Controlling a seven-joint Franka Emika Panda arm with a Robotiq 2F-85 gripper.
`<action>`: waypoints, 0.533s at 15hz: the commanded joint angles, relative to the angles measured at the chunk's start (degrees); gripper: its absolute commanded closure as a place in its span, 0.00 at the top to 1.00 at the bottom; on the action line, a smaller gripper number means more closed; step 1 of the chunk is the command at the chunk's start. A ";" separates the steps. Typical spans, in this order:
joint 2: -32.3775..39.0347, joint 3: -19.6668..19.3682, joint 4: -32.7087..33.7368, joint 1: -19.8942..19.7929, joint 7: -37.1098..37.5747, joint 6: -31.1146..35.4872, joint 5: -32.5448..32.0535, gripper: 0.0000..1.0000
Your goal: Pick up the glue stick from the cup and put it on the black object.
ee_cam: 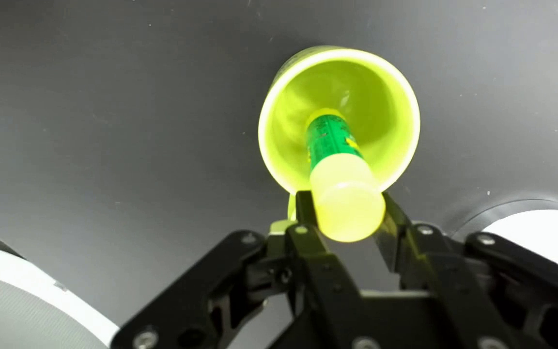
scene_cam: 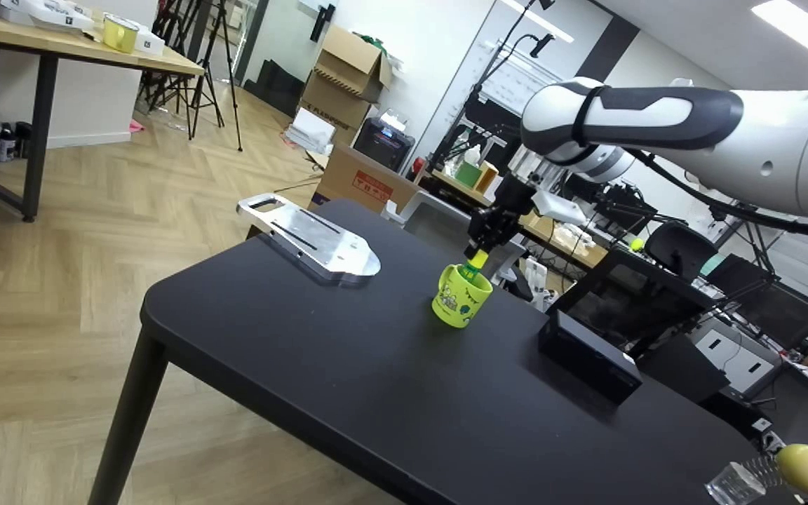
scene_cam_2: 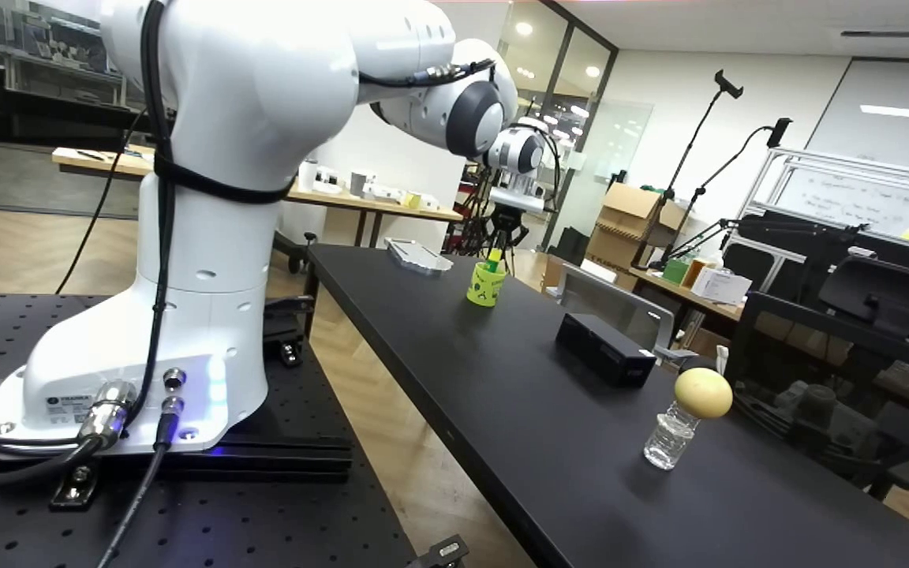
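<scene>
The glue stick (ee_cam: 339, 179), green with a yellow cap, stands tilted inside the lime-green cup (ee_cam: 410, 121). It sticks out above the rim in both exterior views (scene_cam: 478, 259) (scene_cam_2: 494, 257). My gripper (ee_cam: 348, 206) has one finger on each side of the yellow cap, and both look pressed against it. In an exterior view the fingertips (scene_cam: 475, 251) are at the cap, just above the cup (scene_cam: 457, 306). Whether the stick's lower end touches the cup's bottom cannot be told. The black object (scene_cam: 590, 358), a low box, lies on the table apart from the cup, also in an exterior view (scene_cam_2: 604, 349).
A silver-white tray-like plate (scene_cam: 320, 242) lies near the table's end. A clear glass with a yellow ball on top (scene_cam_2: 701, 393) stands on the table beyond the black object. Chairs (scene_cam_2: 620, 304) stand along the table's long edge.
</scene>
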 commanded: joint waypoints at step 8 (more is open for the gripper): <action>-9.26 -1.19 0.66 -6.64 -5.53 -7.03 -0.16 0.09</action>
